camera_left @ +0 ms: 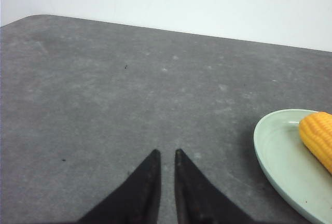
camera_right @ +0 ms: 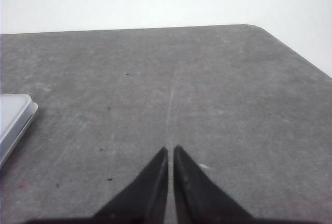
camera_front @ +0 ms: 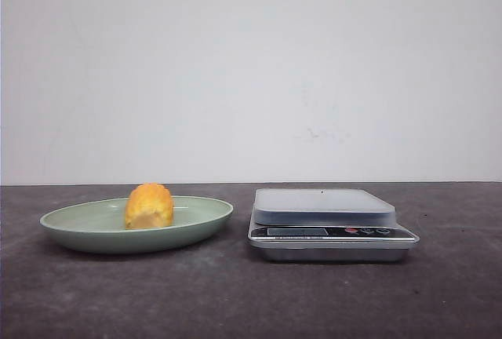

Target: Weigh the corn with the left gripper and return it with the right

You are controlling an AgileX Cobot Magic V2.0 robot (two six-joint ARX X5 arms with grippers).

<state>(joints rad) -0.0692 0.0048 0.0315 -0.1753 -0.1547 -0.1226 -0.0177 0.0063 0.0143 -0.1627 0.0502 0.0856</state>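
The corn (camera_front: 149, 206), a stubby yellow-orange cob, lies in a pale green plate (camera_front: 205, 215) on the left of the table, its pale cut end toward me. It also shows in the left wrist view (camera_left: 317, 137), in the plate (camera_left: 277, 157). A silver kitchen scale (camera_front: 325, 221) stands to the right of the plate; its corner shows in the right wrist view (camera_right: 13, 120). My left gripper (camera_left: 166, 152) is shut and empty over bare table, left of the plate. My right gripper (camera_right: 170, 148) is shut and empty, right of the scale. Neither gripper shows in the front view.
The dark grey table (camera_front: 251, 300) runs back to a white wall. Its rounded far corners show in the left wrist view (camera_left: 31, 19) and in the right wrist view (camera_right: 254, 27).
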